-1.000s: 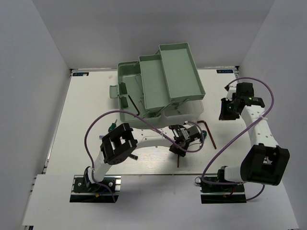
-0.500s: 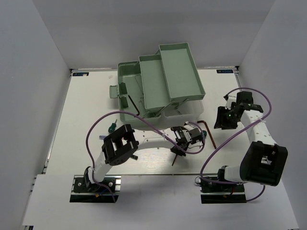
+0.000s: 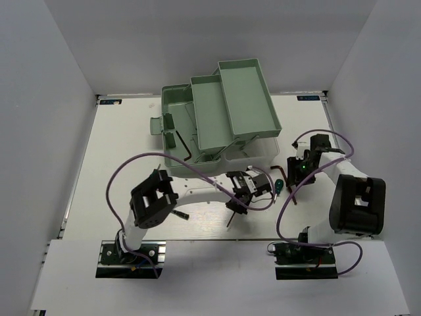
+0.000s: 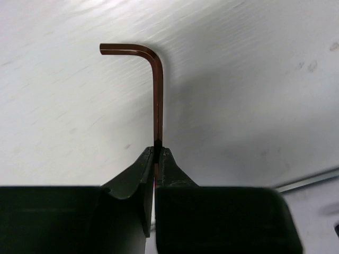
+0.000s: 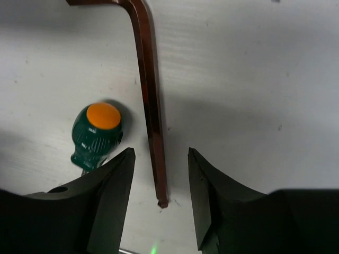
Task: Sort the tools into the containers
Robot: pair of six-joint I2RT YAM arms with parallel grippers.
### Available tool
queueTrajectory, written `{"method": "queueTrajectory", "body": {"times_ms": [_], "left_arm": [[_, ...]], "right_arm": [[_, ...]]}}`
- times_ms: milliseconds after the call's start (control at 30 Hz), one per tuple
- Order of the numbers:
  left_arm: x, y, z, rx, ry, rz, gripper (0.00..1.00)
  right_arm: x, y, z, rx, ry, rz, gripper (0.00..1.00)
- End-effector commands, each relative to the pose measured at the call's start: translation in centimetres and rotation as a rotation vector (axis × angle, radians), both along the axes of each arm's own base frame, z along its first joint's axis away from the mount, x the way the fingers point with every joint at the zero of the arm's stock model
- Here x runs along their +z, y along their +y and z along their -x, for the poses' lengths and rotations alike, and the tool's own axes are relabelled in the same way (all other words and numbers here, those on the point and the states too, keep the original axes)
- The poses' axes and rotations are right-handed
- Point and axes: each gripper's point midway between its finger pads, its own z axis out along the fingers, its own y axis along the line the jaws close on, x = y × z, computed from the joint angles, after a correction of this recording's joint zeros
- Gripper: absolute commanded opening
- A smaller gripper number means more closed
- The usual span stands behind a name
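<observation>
Top external view: starting at the left, the white desk [image 3: 112,158] lies bare beside the pale green toolbox [image 3: 253,99], which stands open in the upper middle of the frame with its tiers folded out toward the upper right. In its low left compartment we see a dark hex key [image 3: 182,143].

Below the toolbox, near the frame's centre, the left fingers [image 3: 237,203] are pressed together on a thin reddish-brown pinched hex key [image 3: 230,218], which points down and to the left. To its right a green screwdriver [image 3: 278,187] lies on the desk. Just right of that, a loose hex key [image 3: 294,196] shows below the right fingers [image 3: 294,176].

In the left wrist view, the left fingers [image 4: 132,177] pinch the pinched hex key [image 4: 157,100] near the end of its long arm. Its short arm bends toward the upper left, above the pale desk.

In the right wrist view, the green screwdriver [image 5: 96,136], orange-capped, sits at the left, just beside the left-hand fingertip. The right fingers [image 5: 114,190] are spread, one on each side of the loose hex key [image 5: 150,106]. Neither finger touches the key, which lies flat on the desk.
</observation>
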Motion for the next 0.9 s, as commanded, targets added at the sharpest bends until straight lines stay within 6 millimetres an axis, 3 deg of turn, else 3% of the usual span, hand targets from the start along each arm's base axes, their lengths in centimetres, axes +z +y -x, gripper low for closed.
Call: {"method": "queueTrajectory", "body": {"times_ms": [0, 133, 233, 267, 467, 633, 700, 867], "left_arm": [[8.3, 1.8, -1.8, 0.077, -0.095, 0.115, 0.0], [13.7, 5.1, -4.4, 0.2, -0.195, 0.182, 0.0], [15.6, 8.1, -6.4, 0.287, -0.254, 0.188, 0.0], [17.0, 9.2, -7.0, 0.316, -0.287, 0.202, 0.0], [18.6, 14.4, -11.6, 0.456, -0.368, 0.195, 0.0], [19.0, 17.0, -15.7, 0.523, -0.411, 0.171, 0.0], [18.8, 18.4, -17.6, 0.557, -0.427, 0.151, 0.0], [20.5, 20.6, -20.8, 0.591, -0.458, 0.177, 0.0]], "right_arm": [[0.0, -0.3, -2.5, 0.043, -0.085, 0.064, 0.51], [-0.9, -0.3, -3.4, 0.075, -0.098, 0.123, 0.49], [-1.5, -0.7, -3.8, 0.071, -0.089, 0.177, 0.48], [-1.8, 0.1, -3.8, 0.096, -0.087, 0.182, 0.48], [-3.3, 0.6, -3.3, 0.074, -0.04, 0.208, 0.45], [-4.3, -0.2, -2.2, 0.023, 0.01, 0.249, 0.22], [-3.9, -0.4, -2.2, 0.012, -0.008, 0.255, 0.17], [-3.8, -0.8, -1.4, 0.009, -0.014, 0.262, 0.1]]}}
